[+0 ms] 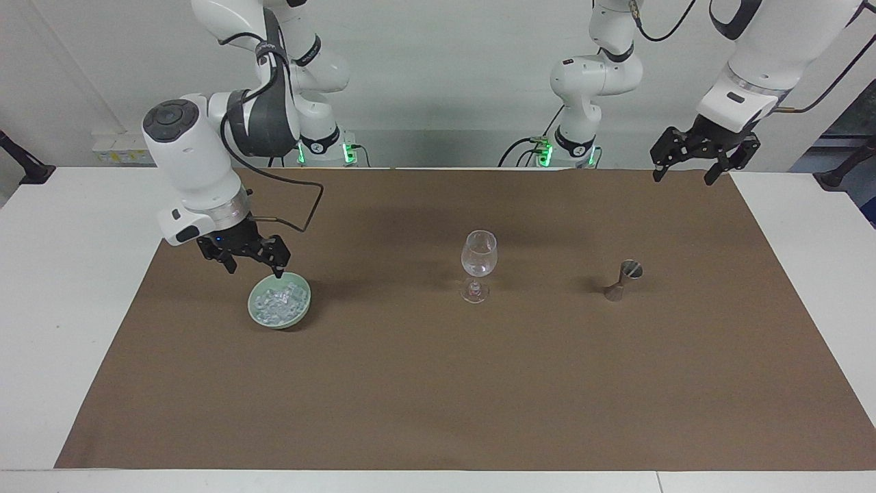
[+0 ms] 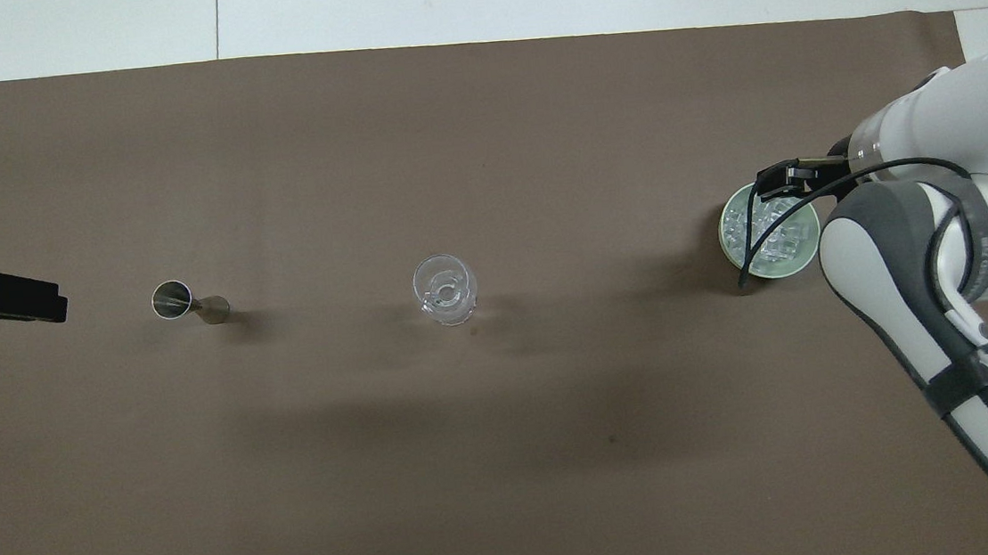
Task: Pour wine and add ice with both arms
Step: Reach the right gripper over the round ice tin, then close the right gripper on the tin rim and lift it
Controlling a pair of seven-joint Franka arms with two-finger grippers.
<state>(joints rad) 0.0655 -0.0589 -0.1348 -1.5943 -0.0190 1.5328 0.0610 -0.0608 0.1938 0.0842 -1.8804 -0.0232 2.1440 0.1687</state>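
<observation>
The wine glass (image 1: 478, 263) is standing upright in the middle of the brown mat (image 1: 438, 383) on the white counter (image 1: 68, 274), so it is the landmark here. Going across the facing view, the right arm's end comes first.

The right arm (image 1: 198, 164) is bending down toward the right arm's end of the counter, away from the wine glass. Its right pincer (image 1: 252, 263) is hanging well above the pale green bowl (image 1: 279, 316), on the side of the bowl farther from the robots. Its fingers are standing wide apart and are holding nothing. Neither fingertip (image 1: 279, 271) is touching the bowl.

The bowl is sitting on the mat, well apart from the wine glass, toward the right arm's end. The ice (image 1: 277, 302) is lying inside the bowl, many small clear chunks in a heap. In the overhead view the ice (image 2: 768, 236) is showing partly under the black cable (image 2: 746, 242).

The wine glass is looking empty.

A small metal measuring cup (image 1: 623, 279) is standing on the mat beside the wine glass, toward the left arm's end.

The left arm (image 1: 753, 61) is waiting up high. Its left pincer (image 1: 681, 171) is hanging in the air over the mat, at the left arm's end. Its fingers are wide apart and holding nothing.
</observation>
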